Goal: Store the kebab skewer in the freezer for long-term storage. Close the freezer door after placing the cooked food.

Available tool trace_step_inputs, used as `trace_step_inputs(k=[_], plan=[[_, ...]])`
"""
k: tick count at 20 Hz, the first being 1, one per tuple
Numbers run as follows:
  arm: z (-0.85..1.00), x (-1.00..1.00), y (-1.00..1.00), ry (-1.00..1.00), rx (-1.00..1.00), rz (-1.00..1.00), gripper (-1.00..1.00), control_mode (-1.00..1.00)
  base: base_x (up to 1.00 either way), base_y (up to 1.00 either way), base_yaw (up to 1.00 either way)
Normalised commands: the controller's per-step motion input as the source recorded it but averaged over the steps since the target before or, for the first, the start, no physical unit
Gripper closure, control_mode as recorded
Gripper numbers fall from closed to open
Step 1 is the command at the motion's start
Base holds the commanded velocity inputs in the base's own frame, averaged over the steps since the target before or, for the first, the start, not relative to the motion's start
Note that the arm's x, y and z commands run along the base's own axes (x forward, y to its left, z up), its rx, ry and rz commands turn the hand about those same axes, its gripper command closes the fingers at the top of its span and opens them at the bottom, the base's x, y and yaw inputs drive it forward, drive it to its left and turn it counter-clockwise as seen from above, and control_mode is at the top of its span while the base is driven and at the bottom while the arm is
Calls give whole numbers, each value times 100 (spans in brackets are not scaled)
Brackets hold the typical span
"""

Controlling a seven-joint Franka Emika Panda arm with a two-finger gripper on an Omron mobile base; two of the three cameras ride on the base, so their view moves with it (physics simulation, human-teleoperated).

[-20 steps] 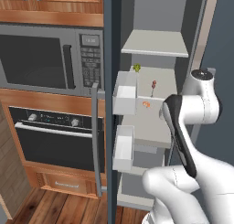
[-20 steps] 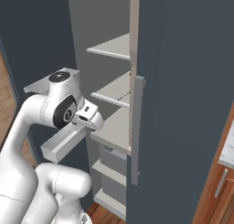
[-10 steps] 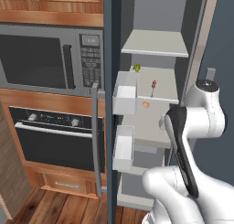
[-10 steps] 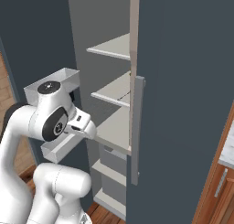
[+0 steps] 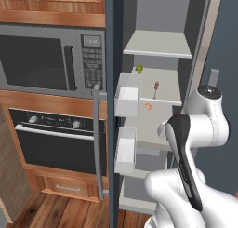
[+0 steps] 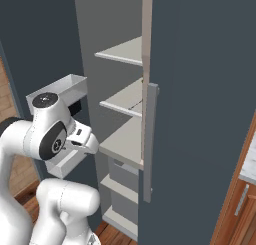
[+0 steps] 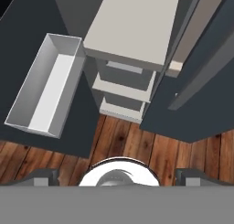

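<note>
The kebab skewer (image 5: 156, 88) lies on the middle pale grey shelf inside the freezer (image 5: 160, 43), its reddish meat end toward the back. The freezer door (image 5: 113, 45) stands wide open, edge-on in the left base view, with white inner bins (image 5: 127, 94) and a grey bar handle (image 5: 97, 138). My gripper (image 7: 119, 176) is open with nothing between its fingers (image 7: 44, 176). It hangs low in front of the freezer and points down at the wooden floor. The white hand (image 6: 81, 137) sits just outside the shelves, well away from the skewer.
A small green food piece (image 5: 139, 69) and a small orange one (image 5: 148, 106) share the freezer shelves. A steel microwave (image 5: 46, 59) and a black oven (image 5: 51, 138) stand left of the door. The plain slate-blue door (image 6: 200, 89) with its handle (image 6: 149, 139) is closed on the right.
The arm has folded down and drawn back from the freezer shelves. The gripper has stayed open. The skewer and the door have not moved.
</note>
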Motion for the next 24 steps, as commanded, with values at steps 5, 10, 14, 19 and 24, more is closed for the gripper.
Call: trace_step_inputs(k=[5,10,14,19,24], plan=[[-15,-1,0,3,0,0,-100,-100,0,0,0],[-23,0,0,10,0,0,-100,-100,0,0,0],[-12,0,0,3,0,0,-100,-100,0,0,0],[0,0,0,0,0,0,-100,-100,0,0,0],[0,0,0,0,0,0,-100,-100,0,0,0]])
